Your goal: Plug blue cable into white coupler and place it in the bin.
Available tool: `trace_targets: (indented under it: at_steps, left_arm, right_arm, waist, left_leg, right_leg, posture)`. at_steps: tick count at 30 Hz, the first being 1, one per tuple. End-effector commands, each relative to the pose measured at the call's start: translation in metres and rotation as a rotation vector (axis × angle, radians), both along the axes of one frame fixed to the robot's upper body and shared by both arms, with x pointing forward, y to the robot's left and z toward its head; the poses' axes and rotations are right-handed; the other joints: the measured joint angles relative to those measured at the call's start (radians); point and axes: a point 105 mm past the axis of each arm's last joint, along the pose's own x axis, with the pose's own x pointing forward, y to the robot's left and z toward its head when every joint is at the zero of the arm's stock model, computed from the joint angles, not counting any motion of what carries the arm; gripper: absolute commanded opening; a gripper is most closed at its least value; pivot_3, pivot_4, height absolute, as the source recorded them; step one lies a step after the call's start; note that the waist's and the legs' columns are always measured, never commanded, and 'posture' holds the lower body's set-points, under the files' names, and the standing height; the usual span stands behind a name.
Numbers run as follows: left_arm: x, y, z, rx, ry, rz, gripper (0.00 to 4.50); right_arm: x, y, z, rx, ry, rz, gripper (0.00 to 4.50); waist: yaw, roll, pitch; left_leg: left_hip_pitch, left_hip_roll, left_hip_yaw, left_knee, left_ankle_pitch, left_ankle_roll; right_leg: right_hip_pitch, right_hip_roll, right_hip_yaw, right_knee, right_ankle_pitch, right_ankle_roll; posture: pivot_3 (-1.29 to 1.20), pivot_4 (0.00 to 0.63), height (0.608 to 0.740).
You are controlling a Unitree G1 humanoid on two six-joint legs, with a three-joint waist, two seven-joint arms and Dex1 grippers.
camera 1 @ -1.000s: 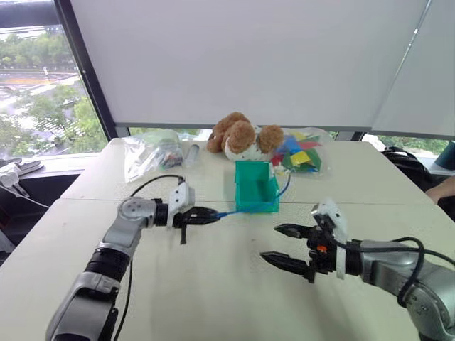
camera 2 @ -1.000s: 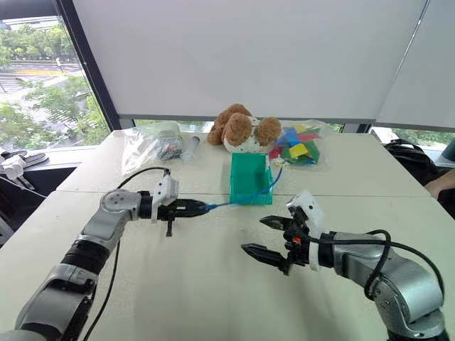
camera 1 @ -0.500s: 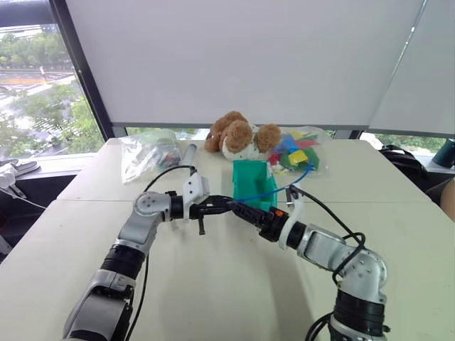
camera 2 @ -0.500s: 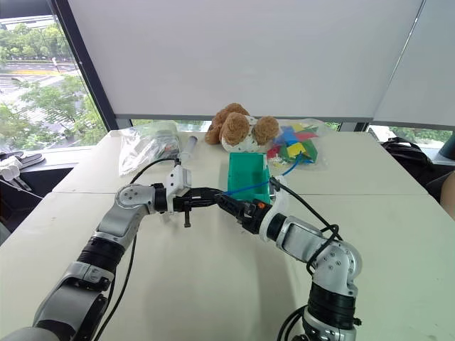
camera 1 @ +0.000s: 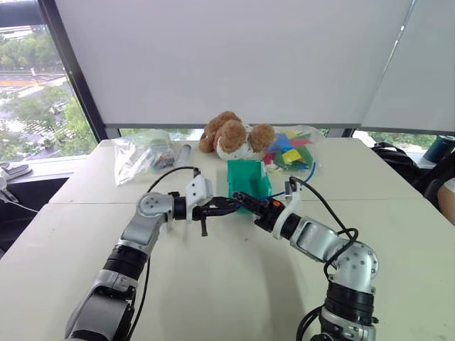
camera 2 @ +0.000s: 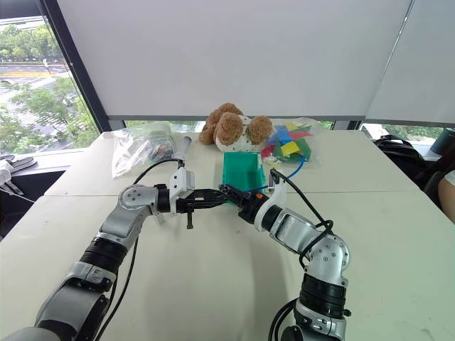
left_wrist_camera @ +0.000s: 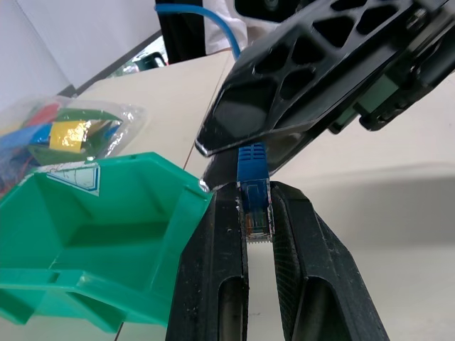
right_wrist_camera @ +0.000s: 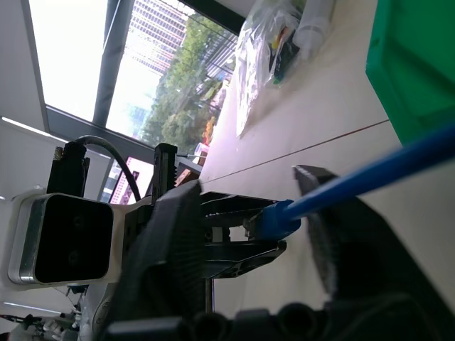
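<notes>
My left gripper (camera 1: 229, 205) is shut on the clear plug of the blue cable (left_wrist_camera: 252, 160), held level above the table in front of the teal bin (camera 1: 249, 179). The plug stands between its fingers (left_wrist_camera: 213, 241). My right gripper (camera 1: 239, 198) meets it tip to tip, jaws closing round the cable's blue boot just behind the plug. From there the cable (right_wrist_camera: 387, 167) runs back over the bin and loops (camera 2: 304, 165) by the bags. The bin (left_wrist_camera: 92, 234) has nothing in it. The white coupler is out of view.
Behind the bin sit a brown teddy bear (camera 1: 231, 135) and a clear bag of coloured pieces (camera 1: 288, 153). Another clear bag (camera 1: 142, 153) and a grey tube (camera 1: 183, 150) lie at the back left. A person's arm (camera 1: 448, 192) shows at the far right.
My right gripper swung in from the front right, wide open, rolled over, and is closing on the cable next to the left gripper's tips. The left gripper kept its grip almost in place.
</notes>
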Motion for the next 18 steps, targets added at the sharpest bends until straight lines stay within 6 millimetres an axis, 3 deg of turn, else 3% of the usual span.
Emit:
trace_targets:
  at_steps: [1,9,11,12,15,18]
  left_arm:
    - [0.001,0.000,0.009,-0.010,-0.037,0.007,0.00]
    - [0.002,0.004,0.015,-0.049,0.016,0.028,0.00]
    - [-0.001,0.012,0.016,-0.047,0.045,0.033,1.00]
    - [-0.002,0.016,0.016,-0.038,0.051,0.041,1.27]
    - [-0.007,0.032,0.013,0.003,0.072,0.074,2.86]
    - [-0.008,0.068,0.016,0.040,0.074,0.185,4.38]
  right_arm:
    - [-0.006,0.009,0.014,0.027,-0.056,0.042,0.05]
    - [-0.006,0.011,0.015,0.013,-0.064,0.046,0.05]
    - [-0.005,0.010,0.019,0.014,-0.077,0.045,0.00]
    - [-0.005,0.010,0.020,0.012,-0.084,0.044,0.00]
    - [-0.003,0.007,0.026,0.001,-0.106,0.039,0.00]
    - [-0.003,0.004,0.032,-0.113,-0.177,0.052,0.00]
  waist:
    - [0.000,0.000,0.000]
    - [0.000,0.000,0.000]
    - [-0.001,0.000,0.000]
    - [-0.004,0.000,0.000]
    - [-0.006,0.001,0.000]
    - [-0.008,0.001,0.001]
  left_leg:
    - [0.000,0.000,0.000,0.000,0.000,0.000]
    - [0.000,0.000,0.000,0.000,0.000,0.000]
    - [0.000,0.000,0.000,0.000,0.000,0.000]
    - [0.000,0.000,0.000,0.000,0.000,0.000]
    - [0.000,0.001,0.000,-0.001,0.000,0.000]
    - [0.000,0.001,0.000,-0.001,0.000,0.000]
  right_leg:
    - [0.000,0.000,0.000,0.000,0.000,0.000]
    - [0.000,0.000,0.000,0.000,0.000,0.000]
    - [0.000,0.000,0.000,0.000,0.000,0.000]
    - [0.000,0.000,0.000,0.000,0.000,0.000]
    - [-0.001,0.001,0.001,0.000,0.000,0.000]
    - [-0.001,0.001,0.001,0.000,0.000,0.000]
  posture:
    - [0.00,0.150,0.740]
    - [0.00,0.150,0.740]
    - [0.00,0.150,0.740]
    - [0.00,0.150,0.740]
    - [0.00,0.150,0.740]
    - [0.00,0.150,0.740]
